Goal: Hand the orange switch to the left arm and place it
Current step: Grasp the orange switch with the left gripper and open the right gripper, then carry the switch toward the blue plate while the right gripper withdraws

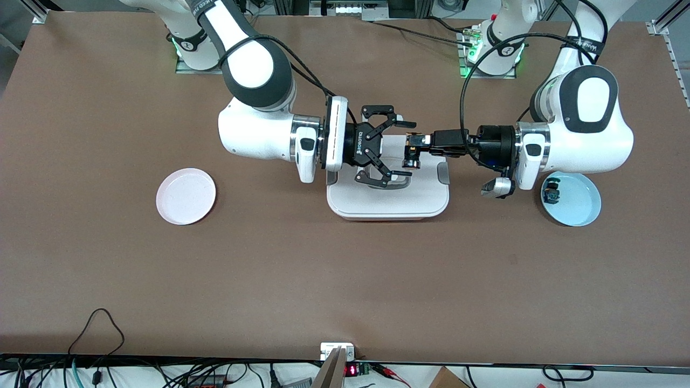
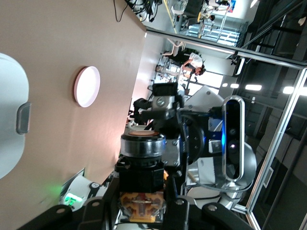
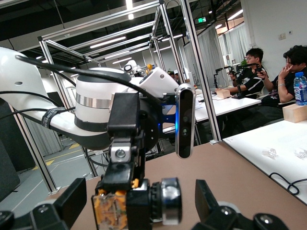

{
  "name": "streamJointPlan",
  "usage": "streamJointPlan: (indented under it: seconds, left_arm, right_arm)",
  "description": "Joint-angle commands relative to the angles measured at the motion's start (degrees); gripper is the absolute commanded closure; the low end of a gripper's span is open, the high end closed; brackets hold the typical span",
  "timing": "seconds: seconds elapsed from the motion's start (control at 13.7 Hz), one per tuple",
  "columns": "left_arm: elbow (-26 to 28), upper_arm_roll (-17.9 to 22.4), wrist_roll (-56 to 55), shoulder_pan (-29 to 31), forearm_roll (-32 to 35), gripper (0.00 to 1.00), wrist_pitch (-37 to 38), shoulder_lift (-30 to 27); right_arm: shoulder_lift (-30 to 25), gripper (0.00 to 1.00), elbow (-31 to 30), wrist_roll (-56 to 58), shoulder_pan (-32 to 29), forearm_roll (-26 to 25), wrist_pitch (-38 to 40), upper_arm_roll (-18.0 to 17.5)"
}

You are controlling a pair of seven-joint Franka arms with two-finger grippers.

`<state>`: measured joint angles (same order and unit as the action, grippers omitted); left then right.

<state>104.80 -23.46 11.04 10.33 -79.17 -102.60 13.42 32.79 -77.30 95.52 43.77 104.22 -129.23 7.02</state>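
The orange switch (image 1: 411, 159) hangs in the air over the white box (image 1: 388, 202), with my left gripper (image 1: 414, 141) shut on its orange body. My right gripper (image 1: 401, 149) faces it from the right arm's end, open wide, one finger on each side of the switch without touching it. In the right wrist view the switch (image 3: 129, 201) sits between my open right fingers (image 3: 207, 197), held from above by the left gripper's fingers (image 3: 120, 155). The left wrist view shows the switch (image 2: 142, 189) clamped in the left gripper (image 2: 142, 211).
A pink plate (image 1: 186, 195) lies toward the right arm's end of the table. A light blue plate (image 1: 579, 207) toward the left arm's end holds a small blue-and-green switch (image 1: 551, 192). The box's grey handle and side clips lie under the grippers.
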Motion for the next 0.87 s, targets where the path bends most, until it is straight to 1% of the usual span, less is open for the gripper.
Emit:
streamJointPlan:
  seconds: [0.0, 0.07, 0.22, 0.36, 0.51, 0.66, 0.8]
  left_arm:
    - [-0.65, 0.17, 1.09, 3.02, 6.71, 1.0, 4.41, -0.33]
    - [-1.26, 0.25, 1.08, 4.69, 9.97, 1.0, 6.86, -0.5]
    - [-1.71, 0.34, 1.17, 8.29, 14.89, 1.0, 11.78, -0.59]
    - [-4.07, 0.34, 1.17, 12.33, 24.63, 1.0, 16.71, -0.5]
    - [-6.36, 0.25, 1.52, 15.59, 37.97, 1.0, 21.19, -0.68]
    - [-6.81, 0.25, 1.7, 17.44, 50.1, 1.0, 23.32, -1.9]
    - [-6.54, -0.18, 2.22, 17.97, 63.28, 1.0, 23.94, -3.4]
  right_arm:
    - [0.0, 0.0, 1.01, -0.77, -0.34, 1.34, 0.82, 1.15]
    - [-0.27, 0.0, 0.92, -0.86, -0.78, 1.25, 1.95, 2.02]
    - [-0.36, 0.0, -0.04, -0.77, -0.79, 1.08, 7.29, 5.7]
    - [-0.79, 0.0, -1.61, -1.04, -1.14, 0.82, 14.66, 10.36]
    - [-0.8, 0.0, -3.64, -1.12, -1.84, 0.73, 22.14, 14.76]
    - [-0.8, 0.0, -5.31, -1.12, -2.72, 0.73, 27.07, 17.49]
    - [-0.8, 0.0, -6.54, -1.12, -3.95, 0.29, 31.99, 20.03]
